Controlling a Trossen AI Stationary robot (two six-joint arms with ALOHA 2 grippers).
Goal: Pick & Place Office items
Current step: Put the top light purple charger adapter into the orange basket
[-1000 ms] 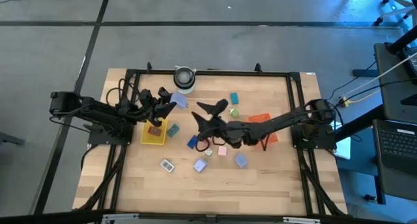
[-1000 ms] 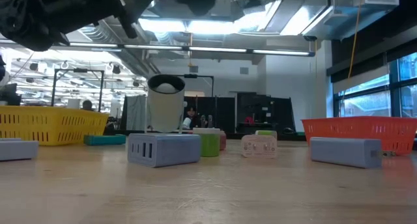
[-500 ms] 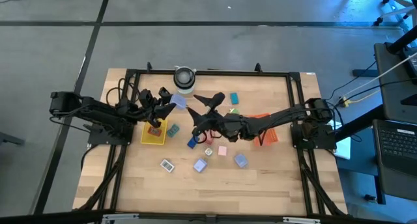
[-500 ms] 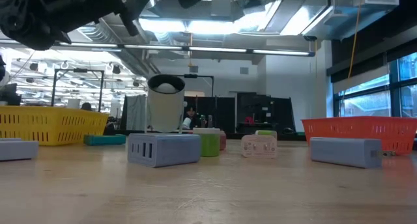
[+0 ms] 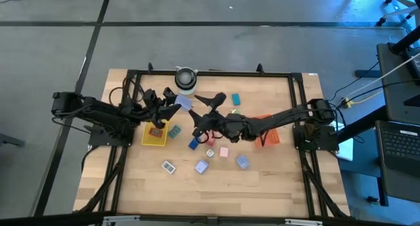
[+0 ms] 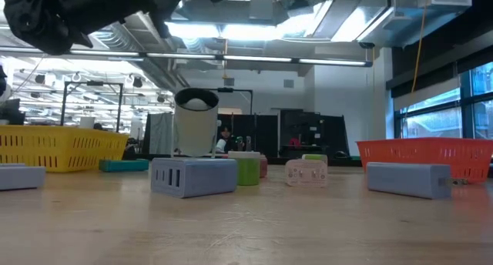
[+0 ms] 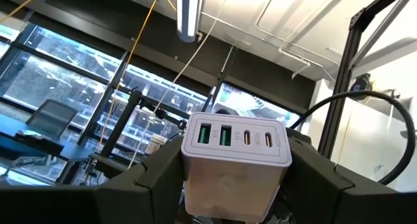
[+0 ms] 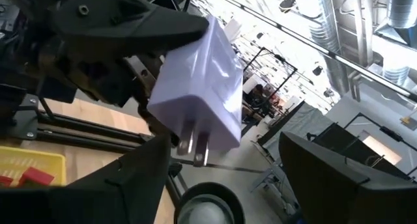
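While the left pincer (image 7: pixel 236 185) pinches a lavender charger (image 5: pixel 183 102) aloft over the counter (image 5: pixel 262 180), the right pincer (image 8: pixel 221 185) (spread) waits beside it; most items (image 5: pixel 202 166) remain unsorted.

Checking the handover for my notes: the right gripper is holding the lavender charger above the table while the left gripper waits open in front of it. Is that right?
You have the arms swapped. The left gripper holds the lavender charger, as the left wrist view shows; the right gripper waits open in front of its prongs in the right wrist view. The high view shows both above the table.
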